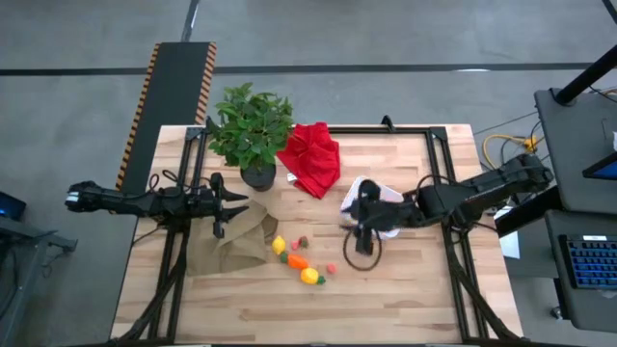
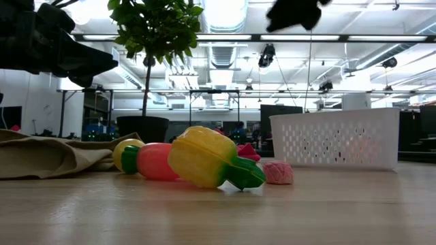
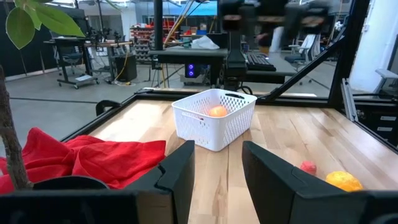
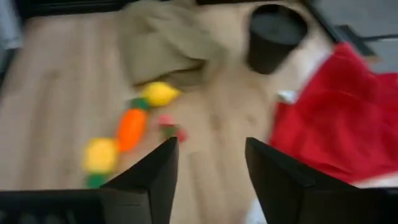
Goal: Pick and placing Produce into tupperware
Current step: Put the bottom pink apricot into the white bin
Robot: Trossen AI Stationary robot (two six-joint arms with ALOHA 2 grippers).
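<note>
One orange piece sits in the tupperware [image 3: 214,118]; the produce [image 1: 299,260] at frame centre remains. Your right gripper [image 1: 362,234] hovers empty, fingers apart; left gripper [image 1: 220,204] likewise parted

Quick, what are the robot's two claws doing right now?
Left gripper: jaws open, holding nothing, over the tan cloth.
Right gripper: jaws open, holding nothing, above the white basket.

A leafy potted plant [image 1: 252,132] stands near the far edge of the wooden table [image 1: 405,299]. A crumpled red cloth [image 1: 311,158] lies just beside the pot. A tan cloth [image 1: 231,241] lies nearer the front, close to the plant.
</note>
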